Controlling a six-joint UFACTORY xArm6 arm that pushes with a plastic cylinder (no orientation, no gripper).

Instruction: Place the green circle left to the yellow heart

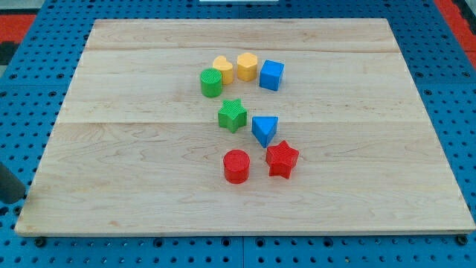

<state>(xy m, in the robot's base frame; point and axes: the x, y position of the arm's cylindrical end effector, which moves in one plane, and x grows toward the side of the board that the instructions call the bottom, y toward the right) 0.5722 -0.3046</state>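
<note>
The green circle (211,83) stands above the board's middle, at the left end of a row of blocks. Just to its upper right, touching it or nearly so, is the yellow heart. To the right of that block is a yellow hexagon (247,65), and right of the hexagon a blue cube (271,75). So the green circle is left of the heart with nothing between them. My tip shows at the left edge of this view.
A green star (233,115) and a blue triangle (264,129) lie near the middle of the wooden board (111,149). A red circle (236,166) and a red star (282,159) lie below them. A dark shape (9,182) sits off the board's lower left edge.
</note>
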